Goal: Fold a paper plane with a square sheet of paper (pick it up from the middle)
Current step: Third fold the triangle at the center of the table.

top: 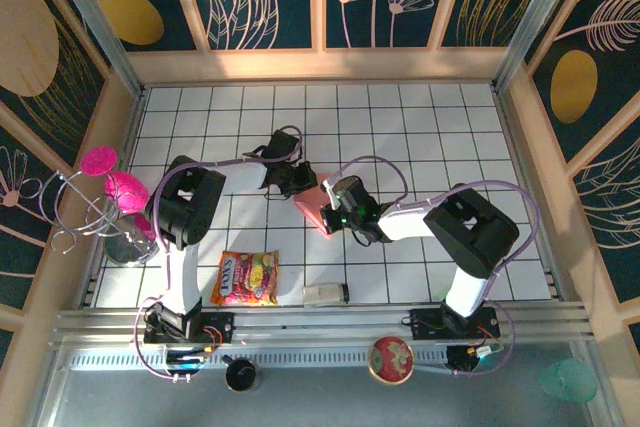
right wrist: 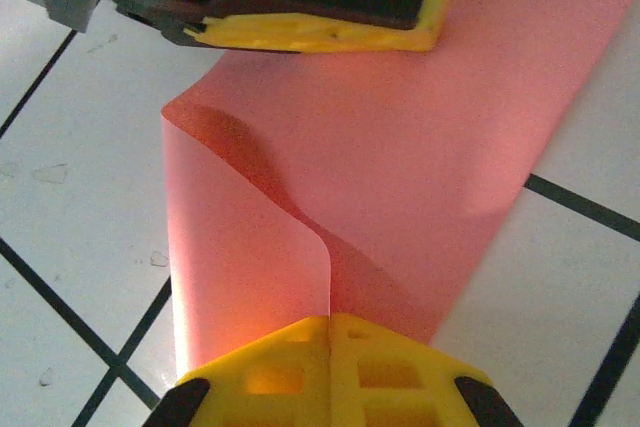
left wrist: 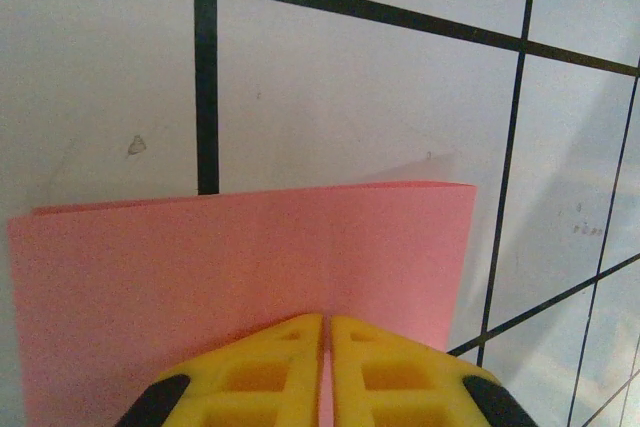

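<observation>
The square sheet of paper (top: 308,201) is salmon pink and lies doubled over between my two grippers, on the white tiled table (top: 420,137). My left gripper (left wrist: 327,323) is shut on one edge, and the sheet (left wrist: 240,257) stretches ahead of it to a folded edge. Opposite it, my right gripper (right wrist: 330,320) is shut on the other end, where a loose flap of the sheet (right wrist: 400,147) curls over. The left gripper's yellow fingers (right wrist: 310,32) sit at the top of the right wrist view. From above, the left gripper (top: 290,179) and right gripper (top: 327,213) face each other. The paper plane is not yet finished.
An orange-yellow snack packet (top: 247,278) lies near the left arm's base. A small clear cup (top: 326,294) lies on its side at the front edge. A wire stand with magenta round pieces (top: 112,191) stands at the left. Patterned walls enclose the table.
</observation>
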`<state>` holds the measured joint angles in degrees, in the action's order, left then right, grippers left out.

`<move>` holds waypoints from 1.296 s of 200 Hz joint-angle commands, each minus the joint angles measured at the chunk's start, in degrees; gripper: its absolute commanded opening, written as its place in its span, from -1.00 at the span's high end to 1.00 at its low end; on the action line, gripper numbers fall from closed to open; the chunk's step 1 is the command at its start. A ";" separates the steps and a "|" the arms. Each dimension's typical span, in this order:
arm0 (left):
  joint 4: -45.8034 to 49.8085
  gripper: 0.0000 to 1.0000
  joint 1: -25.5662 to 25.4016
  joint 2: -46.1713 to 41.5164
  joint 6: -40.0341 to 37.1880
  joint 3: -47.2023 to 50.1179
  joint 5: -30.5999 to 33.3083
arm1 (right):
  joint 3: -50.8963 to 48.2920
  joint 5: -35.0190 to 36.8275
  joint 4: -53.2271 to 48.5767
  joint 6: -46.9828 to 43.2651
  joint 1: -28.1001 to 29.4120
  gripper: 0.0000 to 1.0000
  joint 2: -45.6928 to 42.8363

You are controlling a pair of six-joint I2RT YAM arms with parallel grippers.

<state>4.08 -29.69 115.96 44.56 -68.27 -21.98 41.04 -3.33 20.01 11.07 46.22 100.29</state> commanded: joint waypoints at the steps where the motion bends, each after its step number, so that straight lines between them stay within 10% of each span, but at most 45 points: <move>1: 2.88 0.76 -0.37 -0.26 -0.62 -0.17 -0.32 | 1.58 1.49 -1.33 0.60 -0.53 1.00 1.06; 52: 3.91 0.54 -0.35 -5.40 -1.01 -2.00 2.22 | 1.67 0.32 -1.55 0.73 -0.60 1.00 1.55; 259: 10.25 0.78 -0.33 1.69 -5.00 -3.27 5.10 | 2.82 -2.96 -1.72 1.49 -1.70 1.00 1.79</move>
<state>10.96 -29.69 115.68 40.62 -70.94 -17.45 42.19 -4.82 19.05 11.99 44.97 100.79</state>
